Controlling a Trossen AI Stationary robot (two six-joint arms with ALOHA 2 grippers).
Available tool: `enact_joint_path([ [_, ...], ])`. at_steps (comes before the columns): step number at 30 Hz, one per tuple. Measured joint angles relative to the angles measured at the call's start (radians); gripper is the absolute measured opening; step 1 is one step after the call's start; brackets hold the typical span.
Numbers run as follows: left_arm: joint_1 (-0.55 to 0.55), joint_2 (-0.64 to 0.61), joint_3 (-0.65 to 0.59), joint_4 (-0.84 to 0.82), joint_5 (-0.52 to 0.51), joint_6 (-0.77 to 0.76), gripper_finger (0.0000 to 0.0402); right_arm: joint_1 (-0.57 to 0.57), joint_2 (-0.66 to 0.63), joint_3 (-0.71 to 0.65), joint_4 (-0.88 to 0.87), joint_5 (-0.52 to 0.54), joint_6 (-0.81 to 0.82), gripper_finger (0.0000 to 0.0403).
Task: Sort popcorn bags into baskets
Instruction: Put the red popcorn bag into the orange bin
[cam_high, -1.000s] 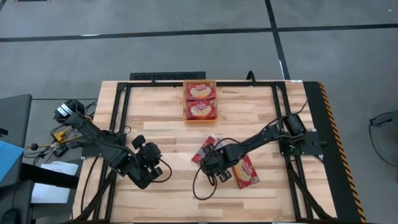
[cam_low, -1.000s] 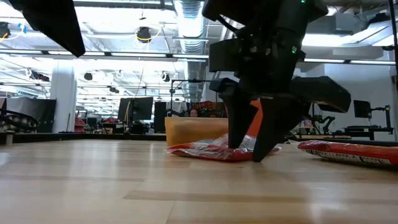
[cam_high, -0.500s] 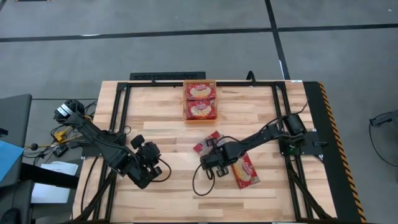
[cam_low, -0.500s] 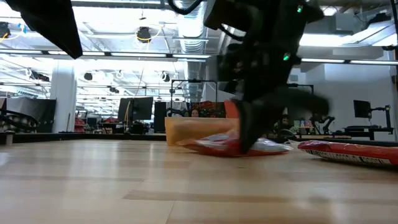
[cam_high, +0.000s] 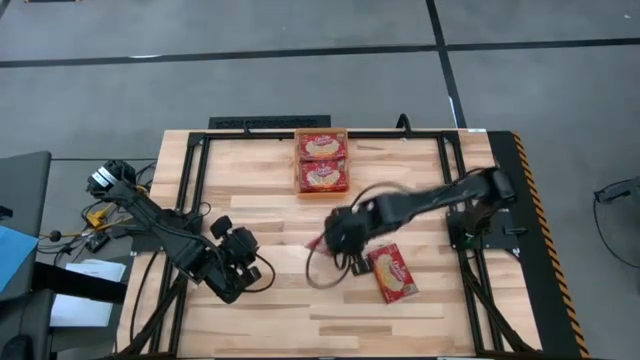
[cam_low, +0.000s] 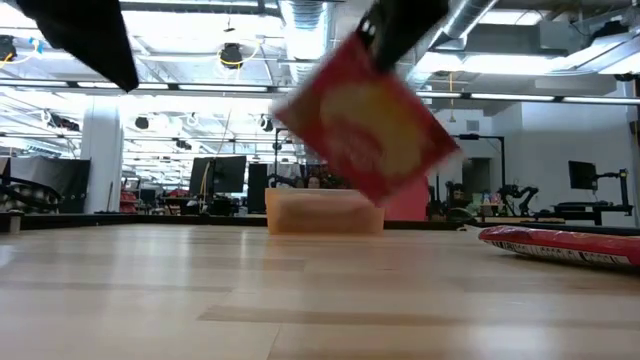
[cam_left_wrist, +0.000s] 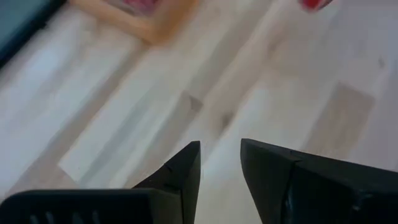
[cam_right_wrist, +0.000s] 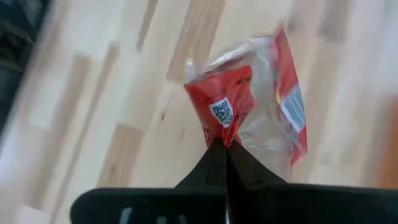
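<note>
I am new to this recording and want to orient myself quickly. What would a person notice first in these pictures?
First, the red popcorn bag hanging in the air above the table's middle, pinched by its edge in the shut right pincer. Next, the orange basket at the far edge, already holding two bags. Another bag lies flat on the wood nearby, on the right side, while the left pincer waits at the near left.

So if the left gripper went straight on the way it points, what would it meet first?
Bare wooden table first, as the left gripper tilts down at it. Farther along that line sits the orange basket, though depth is hard to judge.
</note>
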Motion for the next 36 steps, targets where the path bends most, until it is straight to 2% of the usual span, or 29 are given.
enact_joint_path([
  [6, 0.02, 0.0, 0.0, 0.01, -0.125, 0.011, 0.011, -0.106, -0.158, 0.01, 0.061, -0.087, 0.054, 0.0004],
  [10, 0.049, -0.007, 0.0, 0.017, -0.164, 0.037, 0.0139, -0.138, -0.258, 0.011, 0.149, -0.09, 0.077, 0.0004],
  [14, 0.051, -0.056, 0.0, 0.04, -0.332, 0.003, 0.016, -0.155, -0.331, 0.012, 0.191, -0.077, 0.111, 0.0004],
  [16, 0.062, -0.107, 0.0, 0.077, -0.356, 0.057, 0.0161, -0.162, -0.355, 0.012, 0.198, -0.063, 0.121, 0.0003],
  [21, 0.109, -0.263, 0.0, 0.294, -0.277, 0.379, 0.0162, -0.167, -0.375, 0.012, 0.276, -0.059, 0.156, 0.0006],
  [27, 0.164, -0.421, 0.0, 0.6, -0.017, 0.748, 0.0162, -0.214, -0.366, 0.013, 0.28, -0.008, 0.19, 0.0007],
  [29, 0.172, -0.46, 0.0, 0.638, 0.048, 0.801, 0.0162, -0.258, -0.351, 0.012, 0.248, -0.011, 0.201, 0.0007],
  [32, 0.176, -0.503, 0.001, 0.635, 0.072, 0.854, 0.0162, -0.326, -0.307, 0.012, 0.246, -0.065, 0.187, 0.0004],
  [36, 0.177, -0.538, 0.001, 0.623, 0.081, 0.893, 0.0162, -0.428, -0.242, 0.012, 0.259, -0.216, 0.155, 0.0008],
])
